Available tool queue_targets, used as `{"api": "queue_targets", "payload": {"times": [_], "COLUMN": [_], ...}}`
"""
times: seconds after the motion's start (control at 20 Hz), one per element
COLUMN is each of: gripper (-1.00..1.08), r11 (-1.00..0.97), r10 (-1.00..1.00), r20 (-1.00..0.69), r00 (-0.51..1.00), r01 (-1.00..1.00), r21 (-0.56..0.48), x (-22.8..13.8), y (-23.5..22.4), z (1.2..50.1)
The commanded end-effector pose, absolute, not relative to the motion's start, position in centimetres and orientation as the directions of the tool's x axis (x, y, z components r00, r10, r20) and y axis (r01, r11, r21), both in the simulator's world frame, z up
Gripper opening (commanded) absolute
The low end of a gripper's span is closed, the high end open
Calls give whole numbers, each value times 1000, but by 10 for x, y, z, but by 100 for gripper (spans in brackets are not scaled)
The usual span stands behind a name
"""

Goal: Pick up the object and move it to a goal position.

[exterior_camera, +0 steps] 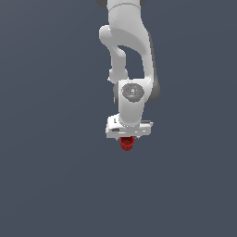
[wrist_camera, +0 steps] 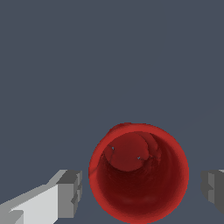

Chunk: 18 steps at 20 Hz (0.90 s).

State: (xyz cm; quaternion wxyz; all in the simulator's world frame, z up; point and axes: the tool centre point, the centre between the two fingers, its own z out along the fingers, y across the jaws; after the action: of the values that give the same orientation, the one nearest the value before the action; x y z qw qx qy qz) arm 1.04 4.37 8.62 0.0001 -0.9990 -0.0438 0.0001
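One cup btwn tool fingers.

The white arm reaches down from the top of the exterior view, wrist vertical, gripper pointing straight at the tabletop. In the wrist view its grey fingertips stand spread wide, a gap on each inner side.

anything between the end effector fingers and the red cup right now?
Nothing visible. In the wrist view the red cup sits between the two fingers, with bare grey floor in the gap on each side. The end effector is directly over it. No goal marker shows in either view.
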Motion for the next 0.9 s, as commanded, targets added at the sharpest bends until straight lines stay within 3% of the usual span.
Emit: {"api": "queue_targets", "payload": {"times": [0.0,0.45,0.5,0.85], "gripper": [100,100,-100,-100], "r11": [-996,-996,-996,-996], "r10": [88,88,88,88], "r20": [-1,0,0,0], "r00": [996,996,996,996], "r01": [88,88,88,88], "r21": [0,0,0,0], "x": [10,11,11,11], "y": [44,44,44,44], "z": [73,47,47,47]}}
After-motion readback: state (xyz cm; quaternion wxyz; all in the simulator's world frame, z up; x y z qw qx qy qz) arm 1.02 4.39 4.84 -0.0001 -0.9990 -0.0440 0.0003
